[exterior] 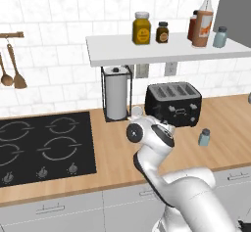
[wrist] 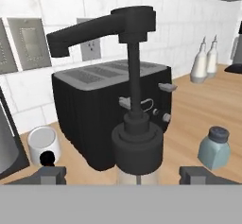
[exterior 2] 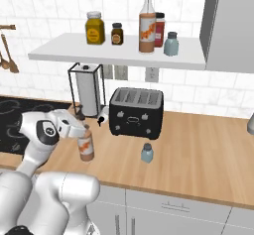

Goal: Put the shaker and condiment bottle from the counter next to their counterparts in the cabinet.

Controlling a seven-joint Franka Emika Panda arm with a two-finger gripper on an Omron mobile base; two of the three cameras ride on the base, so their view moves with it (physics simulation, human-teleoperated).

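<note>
The condiment bottle (exterior 2: 87, 148) stands upright on the counter (exterior 2: 198, 154), left of the toaster. My gripper (wrist: 123, 173) is open, one finger on each side of its neck, apart from it. Its black cap and spout (wrist: 134, 100) rise just ahead in the hand view. The shaker (exterior: 204, 137) (exterior 2: 147, 153) (wrist: 214, 148) stands on the counter in front of the toaster, to the bottle's right. On the cabinet shelf (exterior: 162, 52) (exterior 2: 114, 53) stand the twin bottle (exterior: 202, 25) (exterior 2: 147, 28) and the twin shaker (exterior: 220, 37) (exterior 2: 171, 44).
A black toaster (exterior 2: 136, 111) sits behind the bottle, with a paper-towel holder (exterior: 116, 94) and a small white cup (wrist: 43, 145) to its left. The hob (exterior: 44, 145) lies at left. A yellow jar (exterior: 141, 28), a brown jar (exterior: 162, 32) and a red bottle (exterior 2: 159, 29) share the shelf.
</note>
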